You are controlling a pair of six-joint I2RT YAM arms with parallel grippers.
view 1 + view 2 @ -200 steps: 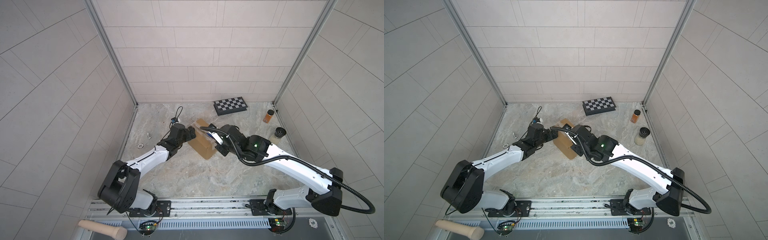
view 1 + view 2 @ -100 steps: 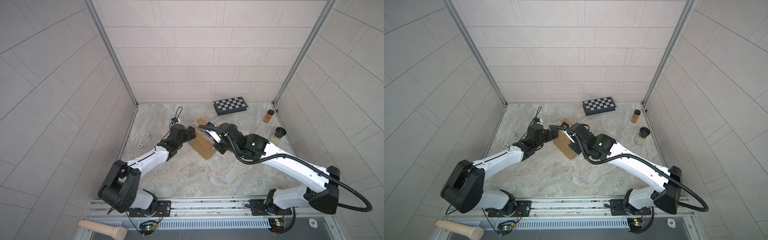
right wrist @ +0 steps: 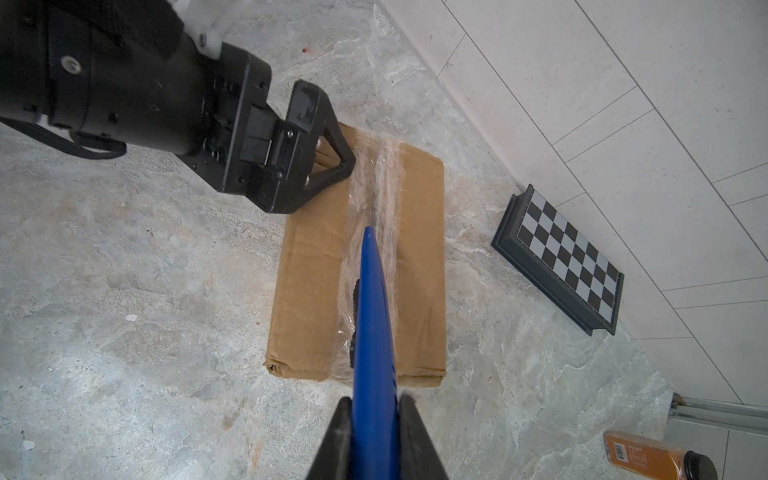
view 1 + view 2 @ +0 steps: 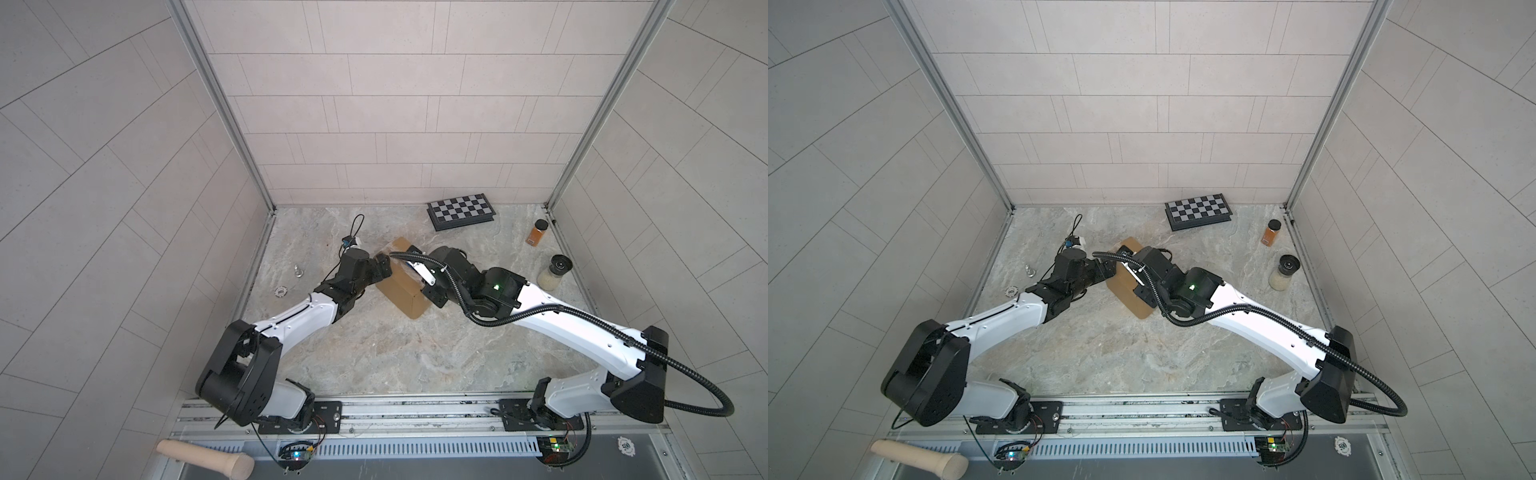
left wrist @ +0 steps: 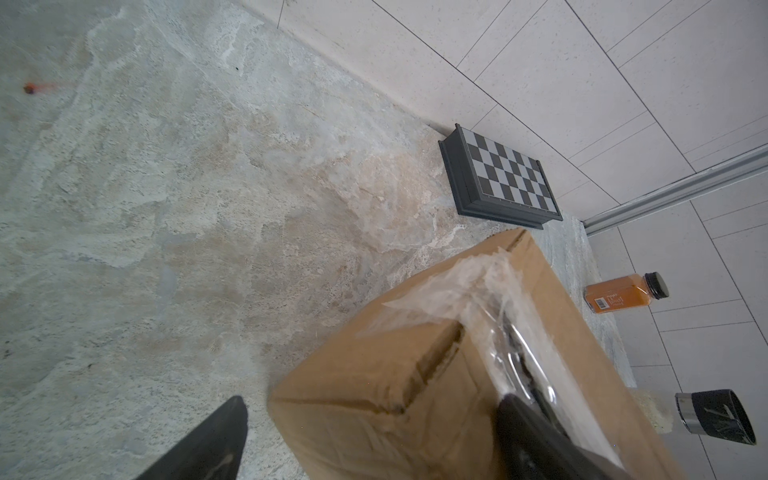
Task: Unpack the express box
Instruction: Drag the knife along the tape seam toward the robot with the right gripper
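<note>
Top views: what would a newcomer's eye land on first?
The brown express box sits centre-scene, with both arms meeting over it. The right hand is shut on a blue tool whose tip lies at the shiny taped seam. The left hand stands open at one end of the box.

Both arms reach low toward the middle, wrists nearly meeting. The left hand (image 4: 380, 268) stands spread wide; the right hand (image 3: 374, 401) is clamped on a blue tool (image 3: 372, 311).
</note>
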